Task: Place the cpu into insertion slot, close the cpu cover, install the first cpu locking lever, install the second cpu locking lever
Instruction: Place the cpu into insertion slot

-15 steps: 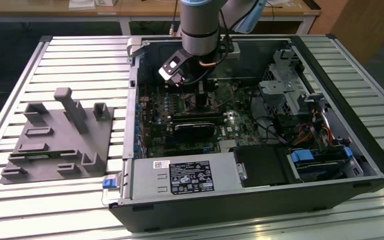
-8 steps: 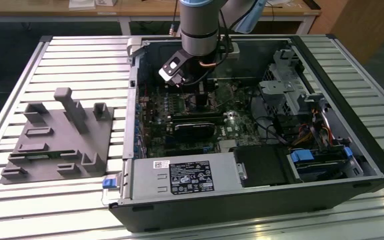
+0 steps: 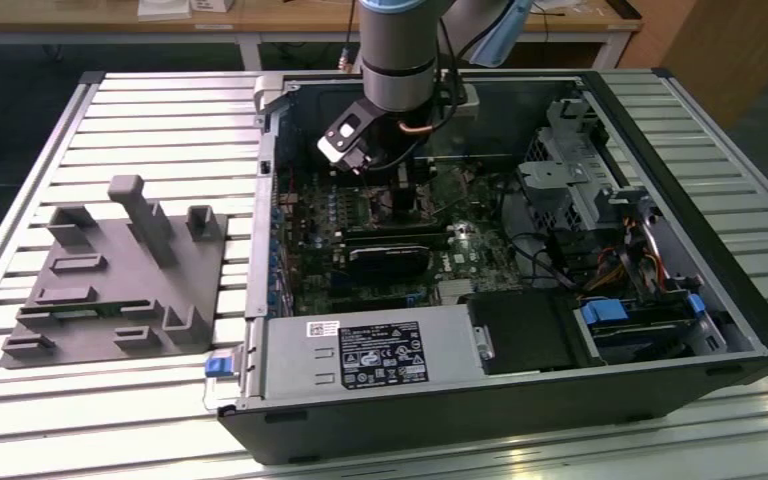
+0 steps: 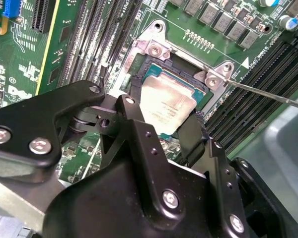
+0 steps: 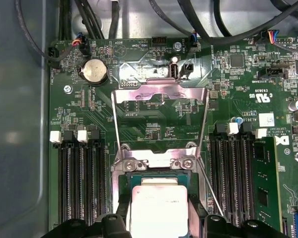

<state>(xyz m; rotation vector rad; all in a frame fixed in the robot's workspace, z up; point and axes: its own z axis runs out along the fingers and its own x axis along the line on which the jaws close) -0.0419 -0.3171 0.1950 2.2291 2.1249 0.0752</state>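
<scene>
Two black fingers [image 4: 190,136] were closed narrowly on opposite edges of the cpu [image 4: 165,105], holding it flat at the insertion slot [image 4: 179,74]. It was hard to tell whether the chip sat in the slot or just above it. Behind the slot the cpu cover [image 5: 159,92] stood tilted open (green board showed through its window). A thin locking lever [image 4: 268,94] ran out beside the slot. The arm [image 3: 398,40] reached into the open computer case [image 3: 491,415] on the bench [image 3: 157,130].
</scene>
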